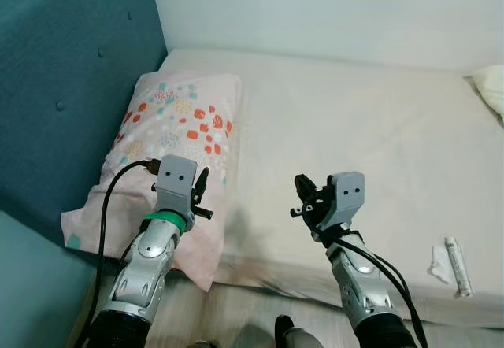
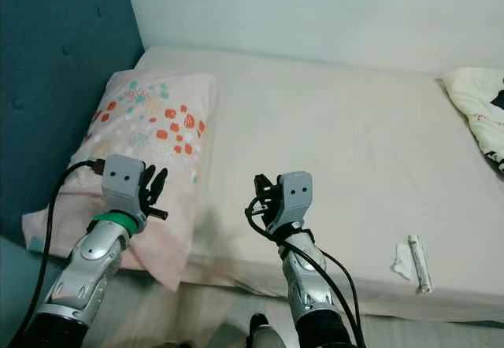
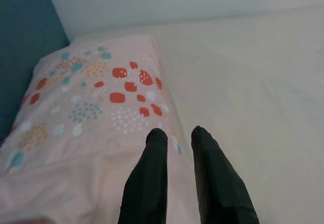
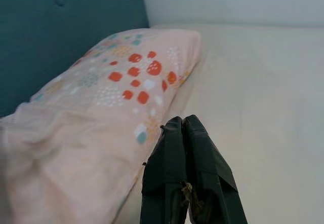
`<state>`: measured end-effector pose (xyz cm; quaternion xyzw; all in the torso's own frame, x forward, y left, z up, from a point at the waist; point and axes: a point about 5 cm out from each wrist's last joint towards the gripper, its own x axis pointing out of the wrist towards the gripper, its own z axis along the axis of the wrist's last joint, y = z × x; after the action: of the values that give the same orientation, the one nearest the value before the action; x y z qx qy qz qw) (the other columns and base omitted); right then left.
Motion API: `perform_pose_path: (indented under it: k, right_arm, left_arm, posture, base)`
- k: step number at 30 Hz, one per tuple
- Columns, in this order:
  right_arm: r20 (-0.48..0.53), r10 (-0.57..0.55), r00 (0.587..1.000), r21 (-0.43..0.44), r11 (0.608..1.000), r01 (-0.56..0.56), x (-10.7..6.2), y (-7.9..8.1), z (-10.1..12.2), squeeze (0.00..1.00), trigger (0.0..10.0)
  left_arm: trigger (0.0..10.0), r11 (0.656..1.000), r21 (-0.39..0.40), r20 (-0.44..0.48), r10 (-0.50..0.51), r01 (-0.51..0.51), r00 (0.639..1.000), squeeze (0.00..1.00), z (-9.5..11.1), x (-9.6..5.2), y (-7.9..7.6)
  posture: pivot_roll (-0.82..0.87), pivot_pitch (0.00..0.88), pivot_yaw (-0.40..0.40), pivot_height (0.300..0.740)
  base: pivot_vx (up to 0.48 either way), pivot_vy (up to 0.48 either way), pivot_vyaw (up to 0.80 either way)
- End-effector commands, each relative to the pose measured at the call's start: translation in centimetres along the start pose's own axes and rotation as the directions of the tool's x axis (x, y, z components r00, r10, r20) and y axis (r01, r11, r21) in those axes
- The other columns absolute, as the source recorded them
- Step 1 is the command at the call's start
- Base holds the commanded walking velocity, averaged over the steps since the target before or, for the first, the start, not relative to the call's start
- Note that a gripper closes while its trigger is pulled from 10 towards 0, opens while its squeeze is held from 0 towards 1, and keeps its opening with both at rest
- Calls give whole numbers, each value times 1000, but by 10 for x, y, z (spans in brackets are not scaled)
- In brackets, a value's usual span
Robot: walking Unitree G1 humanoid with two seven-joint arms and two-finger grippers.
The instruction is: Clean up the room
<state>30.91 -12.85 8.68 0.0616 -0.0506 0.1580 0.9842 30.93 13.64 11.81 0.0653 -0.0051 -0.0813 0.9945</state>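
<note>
Pillow (image 1: 177,139) lay at the bed's (image 1: 354,127) headboard-side near corner. Left gripper (image 3: 178,135) hovered over its near edge, fingers slightly apart. Right gripper (image 4: 182,122) hovered above the bed's front edge, fingers together. Tube (image 1: 457,265) and crumpled tissue (image 1: 438,260) lay near the front edge.

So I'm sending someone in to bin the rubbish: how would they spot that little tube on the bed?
Start at the cream mattress and go to its near edge, at the end away from the pink pillow. The white tube lies there beside a crumpled white scrap; it is the long, stiff thing.
</note>
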Motion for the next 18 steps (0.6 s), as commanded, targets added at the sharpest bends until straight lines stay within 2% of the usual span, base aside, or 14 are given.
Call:
perform_pose_path:
  k: [1,18]
  right_arm:
    - [-11,-11,1000,-5,1000,11,-2,-2,-4,0,10000]
    - [-10,-19,1000,-5,1000,19,-3,-4,-4,0,10000]
  left_arm:
    - [10000,1000,4,-11,0,0,1000,0,-4,-2,0]
    - [10000,1000,9,-9,-2,2,1000,0,-5,-2,-1]
  posture:
    - [12,84,24,740]
    - [10,84,23,740]
  base:
    - [-375,0,0]
    - [-376,0,0]
